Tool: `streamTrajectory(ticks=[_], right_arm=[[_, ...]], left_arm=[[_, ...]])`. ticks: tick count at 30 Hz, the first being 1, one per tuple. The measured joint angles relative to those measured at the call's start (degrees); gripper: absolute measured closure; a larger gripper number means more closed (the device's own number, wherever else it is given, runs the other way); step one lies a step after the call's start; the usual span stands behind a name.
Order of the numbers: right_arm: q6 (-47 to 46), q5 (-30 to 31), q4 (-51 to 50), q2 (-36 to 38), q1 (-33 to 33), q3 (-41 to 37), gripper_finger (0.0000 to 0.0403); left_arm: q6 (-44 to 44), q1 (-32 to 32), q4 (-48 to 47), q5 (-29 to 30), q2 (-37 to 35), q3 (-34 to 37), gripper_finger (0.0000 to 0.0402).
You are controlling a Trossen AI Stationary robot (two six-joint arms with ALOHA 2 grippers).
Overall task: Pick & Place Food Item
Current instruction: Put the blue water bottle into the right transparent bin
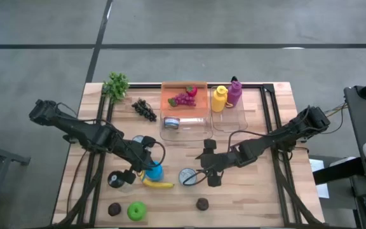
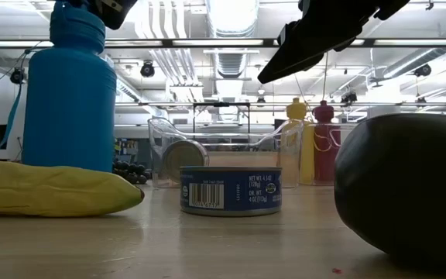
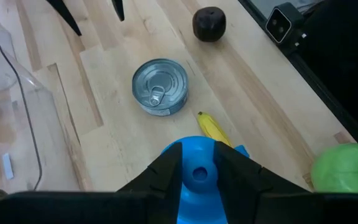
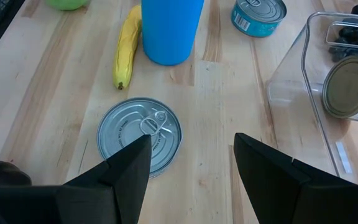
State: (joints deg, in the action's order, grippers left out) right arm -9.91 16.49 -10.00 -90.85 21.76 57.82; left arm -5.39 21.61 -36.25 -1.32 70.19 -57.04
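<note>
- Dark round fruit (image 1: 202, 204) sits at the near edge of the table (image 1: 278, 184), w/ a green apple (image 1: 136, 210) and another dark fruit (image 1: 114, 209) off to the left, all loose.
- Left gripper (image 3: 199, 171) clamps the neck of the blue bottle (image 1: 154, 172), fingers (image 3: 166, 168) pressed on both sides; bottle stands upright on the wood, not lifted as far as I can tell.
- Banana (image 1: 158, 184) lies just beside the bottle's base, near side.
- Flat tin can (image 1: 187, 176) stands right of the bottle; right gripper (image 4: 191, 158) hovers above it, jaws spread, holding nothing.
- Second small can (image 1: 116, 179) sits left of the bottle.
- Farther back, two clear bins: left bin (image 1: 184, 121) holds a can on its side and an orange tray (image 1: 170, 98) w/ red grapes (image 1: 183, 99); right bin has a yellow bottle (image 1: 218, 98) and purple bottle (image 1: 234, 92).
- Dark grapes (image 1: 143, 109) and leafy greens (image 1: 115, 84) lie far left.
- Progress, my read: grasp made, carry and drop-off left; most near items unplaced.
</note>
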Motion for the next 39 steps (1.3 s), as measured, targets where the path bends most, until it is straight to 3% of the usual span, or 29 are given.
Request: streamTrajectory(ticks=[39], right_arm=[[-0.09,0.0,0.07,0.0,0.0,0.0,0.0179]], left_arm=[[-1.27,-0.08,0.66,-1.33,-0.28,-0.02,0.0334]])
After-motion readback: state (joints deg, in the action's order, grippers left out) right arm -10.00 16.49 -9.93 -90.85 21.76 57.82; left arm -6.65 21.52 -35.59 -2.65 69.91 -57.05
